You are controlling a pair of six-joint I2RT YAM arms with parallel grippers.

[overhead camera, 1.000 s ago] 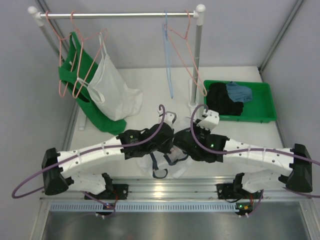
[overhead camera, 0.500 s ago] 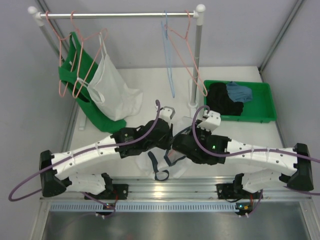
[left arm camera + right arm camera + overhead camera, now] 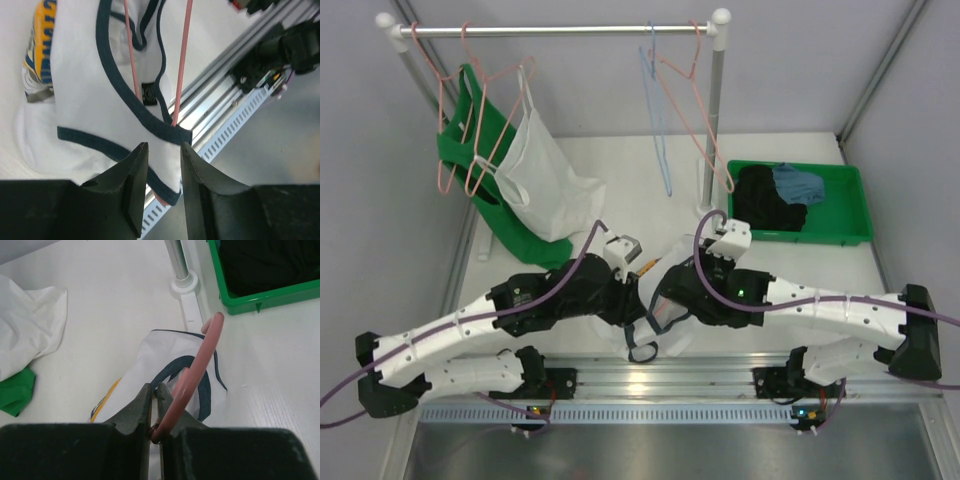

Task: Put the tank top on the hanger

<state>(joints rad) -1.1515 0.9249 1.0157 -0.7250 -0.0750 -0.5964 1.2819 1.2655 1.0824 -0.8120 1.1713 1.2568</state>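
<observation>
Right wrist: right gripper [image 3: 154, 390] clamps hanger [image 3: 200, 360], seemingly inside tank top [image 3: 145, 365]

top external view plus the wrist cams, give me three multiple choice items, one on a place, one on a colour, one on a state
1. Where does the green tray stand?
A) on the table, right of the rack post
B) under the left arm
C) hung on the rail

2. What colour is the trim of the tank top?
A) red
B) dark navy
C) green

3. What is the right gripper doing?
A) open above the tray
B) shut on the tank top
C) shut on the hook of the pink hanger

Answers: 1 A, the top view shows it beside the post's foot. 2 B, the left wrist view shows dark bands edging the white cloth. 3 C, the right wrist view shows its fingers closed on the pink wire.
</observation>
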